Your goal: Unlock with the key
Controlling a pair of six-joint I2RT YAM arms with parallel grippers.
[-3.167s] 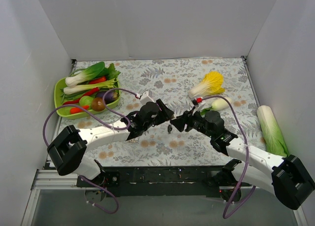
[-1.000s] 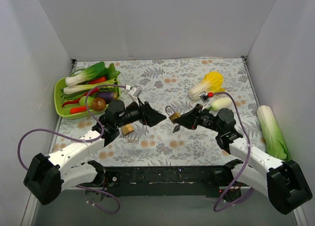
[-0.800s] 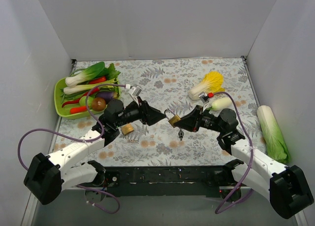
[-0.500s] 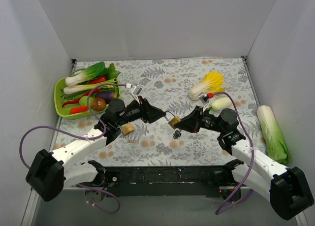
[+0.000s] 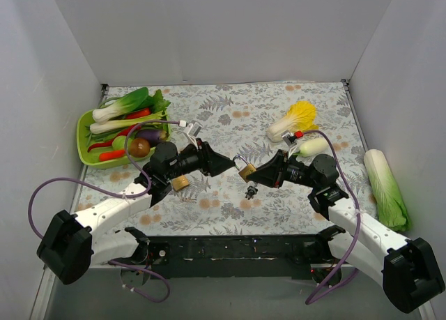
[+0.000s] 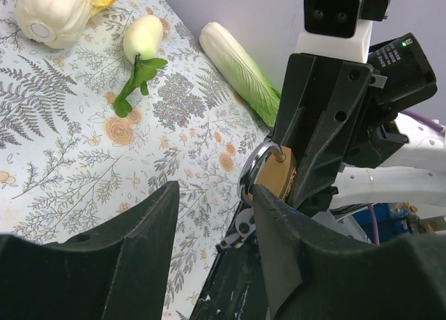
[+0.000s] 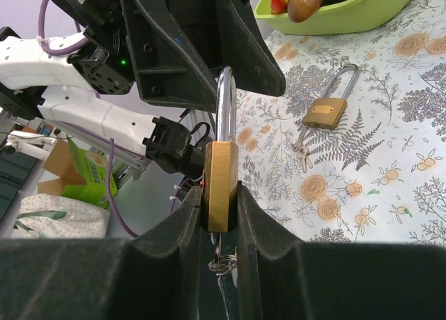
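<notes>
The tiny black-headed key (image 5: 249,192) dangles just under the brass padlock (image 5: 245,171) clamped in the right tool (image 5: 251,175), while the left tool (image 5: 230,165) stands partly open beside it; light, stiff and slippery, I'd reckon, best pinched flat across its black head.

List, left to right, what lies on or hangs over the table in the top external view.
Green tray → loose padlock → left gripper → held padlock → yellow cabbage → long green cabbage.
</notes>
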